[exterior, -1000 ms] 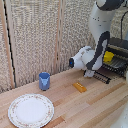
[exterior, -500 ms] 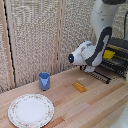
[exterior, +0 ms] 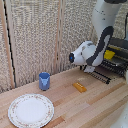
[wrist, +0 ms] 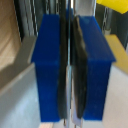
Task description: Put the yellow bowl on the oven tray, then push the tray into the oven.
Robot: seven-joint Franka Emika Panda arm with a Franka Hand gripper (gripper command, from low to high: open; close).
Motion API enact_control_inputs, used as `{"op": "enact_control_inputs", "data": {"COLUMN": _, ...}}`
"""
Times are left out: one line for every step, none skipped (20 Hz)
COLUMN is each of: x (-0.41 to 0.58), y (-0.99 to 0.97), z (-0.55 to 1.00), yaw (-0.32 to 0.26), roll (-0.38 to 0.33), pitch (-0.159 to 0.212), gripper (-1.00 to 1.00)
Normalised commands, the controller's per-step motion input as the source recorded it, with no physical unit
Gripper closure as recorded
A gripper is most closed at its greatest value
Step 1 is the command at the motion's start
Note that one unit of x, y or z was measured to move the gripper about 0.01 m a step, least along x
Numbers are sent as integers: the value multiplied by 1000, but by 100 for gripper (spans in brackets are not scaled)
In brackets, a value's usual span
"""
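1. Jaws first: in the wrist view the two blue fingertips (wrist: 52, 65) of the grabber (wrist: 70, 70) are pressed nearly together, with something thin and dark pinched between them. It looks like a metal edge, but the shot is too blurry and close to call, so I can't say for sure what they're clamped on.
2. A sliver of the yellow dish (wrist: 116, 5) pokes into the corner of the wrist view, cut off by the frame.
3. From the exterior view, the arm (exterior: 102, 35) comes down from above, bends at a bulky white elbow and reaches toward the exterior view's right, and the grabber's fingers are hidden behind the arm.
4. The yellow dish (exterior: 109, 54) sits on the baking sheet (exterior: 107, 74), whose bars stick out of the oven (exterior: 119, 52). The oven is cut off at the frame edge.
5. Further out on the wooden worktop (exterior: 90, 105): an orange block (exterior: 79, 87), a blue cup (exterior: 44, 80) and a white patterned plate (exterior: 30, 110), all well apart from the arm.
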Motion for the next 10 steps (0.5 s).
{"op": "enact_control_inputs", "data": {"x": -9, "y": -991, "z": 374, "yaw": 0, "roll": -72, "pitch": -20, "gripper": 100}}
{"op": "enact_control_inputs", "data": {"x": -6, "y": -991, "z": 371, "yaw": 0, "roll": -72, "pitch": -20, "gripper": 100}}
{"op": "enact_control_inputs", "data": {"x": -9, "y": -980, "z": 409, "yaw": 0, "roll": -73, "pitch": -30, "gripper": 100}}
{"op": "enact_control_inputs", "data": {"x": -11, "y": -969, "z": 423, "yaw": 0, "roll": -74, "pitch": -38, "gripper": 100}}
{"op": "enact_control_inputs", "data": {"x": -14, "y": -946, "z": 431, "yaw": 0, "roll": -77, "pitch": -49, "gripper": 100}}
{"op": "enact_control_inputs", "data": {"x": -9, "y": -934, "z": 434, "yaw": 0, "roll": -79, "pitch": -55, "gripper": 100}}
{"op": "enact_control_inputs", "data": {"x": -6, "y": -929, "z": 434, "yaw": 0, "roll": -78, "pitch": -57, "gripper": 100}}
{"op": "enact_control_inputs", "data": {"x": -6, "y": -880, "z": 429, "yaw": 10, "roll": -87, "pitch": -74, "gripper": 100}}
{"op": "enact_control_inputs", "data": {"x": -11, "y": -880, "z": 466, "yaw": 17, "roll": -64, "pitch": -72, "gripper": 100}}
{"op": "enact_control_inputs", "data": {"x": -29, "y": -917, "z": 554, "yaw": 28, "roll": -17, "pitch": -52, "gripper": 100}}
